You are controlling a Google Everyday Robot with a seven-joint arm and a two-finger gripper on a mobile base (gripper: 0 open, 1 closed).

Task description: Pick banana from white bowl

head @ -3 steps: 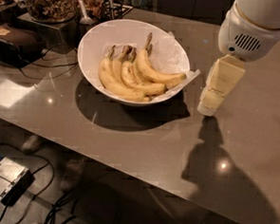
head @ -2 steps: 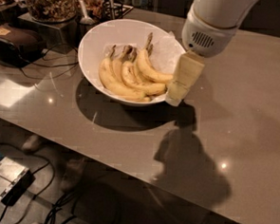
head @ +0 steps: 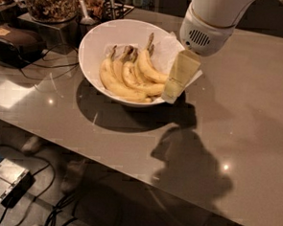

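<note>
The white bowl [head: 95, 40] stands on the grey table at the upper left and holds several yellow bananas on white paper. The banana [head: 148, 68] with the long thin brown stem lies curved at the right of the bunch, stem pointing to the far rim. My gripper [head: 172, 94] hangs from the white arm [head: 209, 18] at the bowl's right rim, its pale tip in front of that banana's lower end. Whether it touches the banana I cannot tell.
A jar of granola [head: 47, 1] and utensils [head: 85, 11] stand behind the bowl. A black device [head: 16, 40] with cables sits at the left. The table's front edge [head: 128, 174] runs diagonally, and a box [head: 5, 183] with cables lies on the floor below.
My arm and gripper have moved left across the table, from well right of the bowl to its right rim beside the bananas. The bowl and bananas have not moved.
</note>
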